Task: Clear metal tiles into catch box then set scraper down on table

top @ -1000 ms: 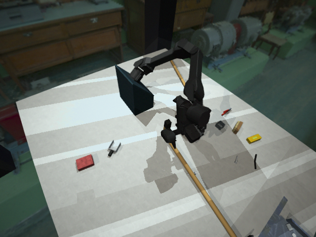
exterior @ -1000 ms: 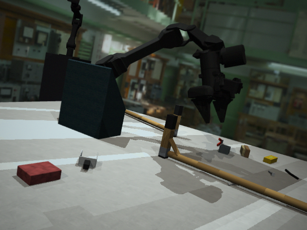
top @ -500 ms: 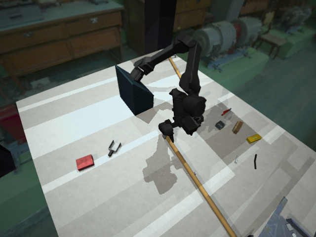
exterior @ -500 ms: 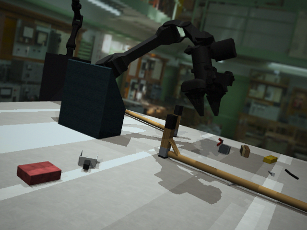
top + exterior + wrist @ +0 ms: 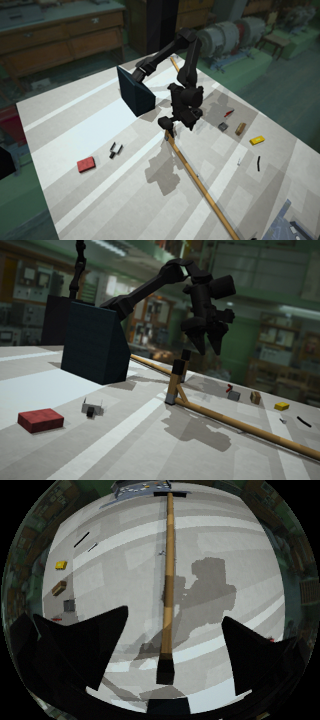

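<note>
The long scraper point(image 5: 191, 171) point(image 5: 219, 418) point(image 5: 169, 555) lies on the table, its wooden pole running toward the steel plate. Its upright wooden handle point(image 5: 173, 384) has a black cap and stands at the near end. The dark blade point(image 5: 181, 495) is at the far end, by the plate. My gripper point(image 5: 181, 131) point(image 5: 210, 353) point(image 5: 178, 616) is open and empty, above the table near the handle, higher than its cap. The steel plate point(image 5: 273, 232) point(image 5: 117, 500) shows only in part, with several small tiles point(image 5: 292, 229) point(image 5: 145, 487) on it. I cannot make out the catch box.
A second pole tool point(image 5: 175, 64) point(image 5: 155, 367) lies behind the scraper. A dark teal block point(image 5: 136, 95) point(image 5: 90, 343) stands at the arm's base. A red block point(image 5: 86, 164) point(image 5: 40, 420), yellow block point(image 5: 257, 140) point(image 5: 281, 406), wooden block point(image 5: 240, 128) and grey block point(image 5: 222, 126) lie around.
</note>
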Robot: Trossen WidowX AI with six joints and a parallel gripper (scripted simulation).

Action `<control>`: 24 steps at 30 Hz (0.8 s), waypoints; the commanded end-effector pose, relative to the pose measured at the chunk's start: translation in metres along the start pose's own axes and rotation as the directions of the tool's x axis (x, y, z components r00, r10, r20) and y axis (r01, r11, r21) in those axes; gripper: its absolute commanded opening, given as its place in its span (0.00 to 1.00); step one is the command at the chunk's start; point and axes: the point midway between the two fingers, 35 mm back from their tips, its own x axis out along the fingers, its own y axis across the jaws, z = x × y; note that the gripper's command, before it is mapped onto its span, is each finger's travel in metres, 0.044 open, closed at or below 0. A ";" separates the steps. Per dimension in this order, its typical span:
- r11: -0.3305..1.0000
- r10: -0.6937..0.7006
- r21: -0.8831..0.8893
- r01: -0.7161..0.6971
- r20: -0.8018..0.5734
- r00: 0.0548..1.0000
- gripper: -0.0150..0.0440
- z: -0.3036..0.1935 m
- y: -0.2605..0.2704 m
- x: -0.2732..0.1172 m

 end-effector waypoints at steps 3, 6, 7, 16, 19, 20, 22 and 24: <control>1.000 0.008 -0.007 -0.008 0.025 1.000 1.00 -0.012 0.002 -0.011; 1.000 0.009 -0.010 -0.009 0.035 0.999 1.00 -0.017 0.002 -0.014; 1.000 0.009 -0.011 -0.009 0.038 0.999 1.00 -0.019 0.002 -0.015; 1.000 0.013 -0.019 -0.011 0.068 0.998 1.00 -0.035 0.001 -0.026; 1.000 0.014 -0.022 -0.012 0.078 0.997 1.00 -0.041 0.001 -0.029; 1.000 0.014 -0.023 -0.012 0.082 0.997 1.00 -0.043 0.001 -0.030; 1.000 0.015 -0.025 -0.013 0.088 0.996 1.00 -0.047 0.001 -0.032; 1.000 0.016 -0.027 -0.013 0.095 0.995 1.00 -0.051 0.001 -0.034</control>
